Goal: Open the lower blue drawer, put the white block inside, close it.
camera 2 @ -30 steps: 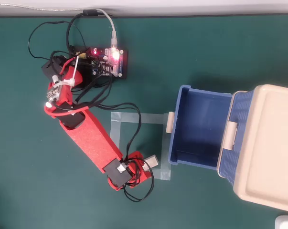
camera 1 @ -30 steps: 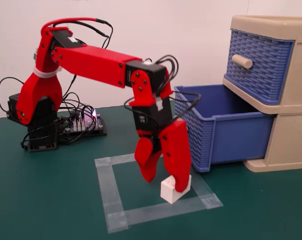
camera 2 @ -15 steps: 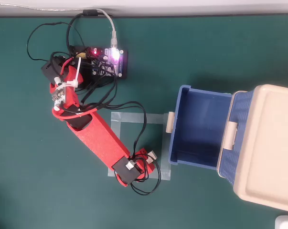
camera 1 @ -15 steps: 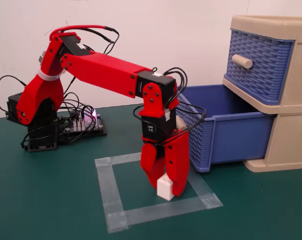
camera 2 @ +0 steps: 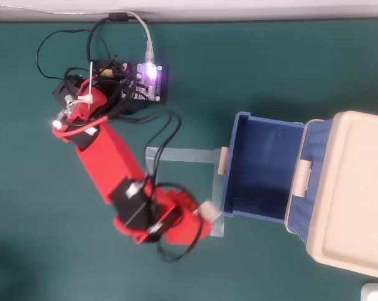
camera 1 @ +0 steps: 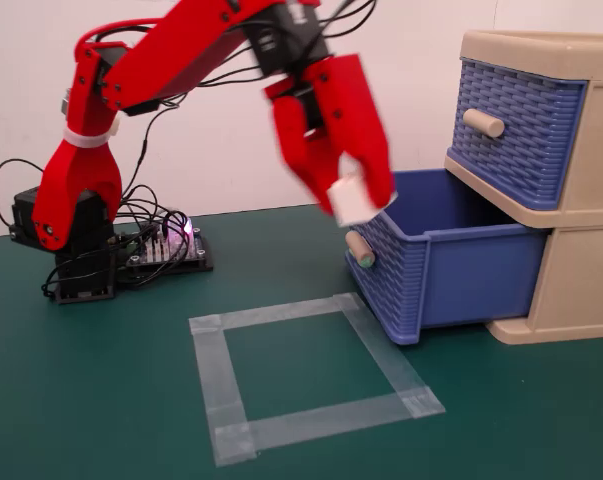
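Note:
The lower blue drawer (camera 1: 451,262) (camera 2: 262,164) stands pulled out of the beige cabinet (camera 1: 581,270) (camera 2: 358,194), its inside bare, its beige handle (camera 1: 359,250) (camera 2: 222,160) on the front wall. My red gripper (camera 1: 349,205) (camera 2: 205,213) is raised well above the table, just left of the drawer's front wall in the fixed view, and is shut on the white block (camera 1: 349,203) (camera 2: 207,210). The block hangs clear of the table, outside the drawer near its front corner.
A square of clear tape (camera 1: 311,375) (camera 2: 155,160) marks the green mat below the gripper. The upper blue drawer (camera 1: 516,130) is closed. The arm's base (camera 1: 76,250) and a lit circuit board (camera 2: 145,78) with loose cables sit at the back.
The gripper closed on the white block inside the tape square, then lifted it high off the mat and carried it toward the open drawer's front.

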You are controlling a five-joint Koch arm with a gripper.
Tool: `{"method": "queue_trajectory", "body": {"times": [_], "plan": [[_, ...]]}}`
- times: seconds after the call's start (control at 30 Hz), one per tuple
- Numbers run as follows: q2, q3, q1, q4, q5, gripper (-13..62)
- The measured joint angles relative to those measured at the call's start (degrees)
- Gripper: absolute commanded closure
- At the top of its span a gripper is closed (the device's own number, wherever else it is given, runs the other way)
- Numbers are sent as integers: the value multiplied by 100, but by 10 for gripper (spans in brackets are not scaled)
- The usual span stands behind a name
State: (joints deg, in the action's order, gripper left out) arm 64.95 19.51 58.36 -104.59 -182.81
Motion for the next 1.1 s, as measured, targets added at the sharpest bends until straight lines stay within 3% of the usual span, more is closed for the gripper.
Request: {"method": "queue_trajectory", "body": {"times": [0.3,0.37,0.43,0.5,0.7,0.87,1.1], "plan": [[-738,-246,1529,932,-334,566],[-773,-264,1556,958,-378,455],[-782,-246,1582,949,-413,258],[-782,-255,1600,976,-510,172],[-721,-272,1626,949,-835,156],[457,-176,1644,-378,-826,157],[765,1898,1521,-835,308,158]]}}
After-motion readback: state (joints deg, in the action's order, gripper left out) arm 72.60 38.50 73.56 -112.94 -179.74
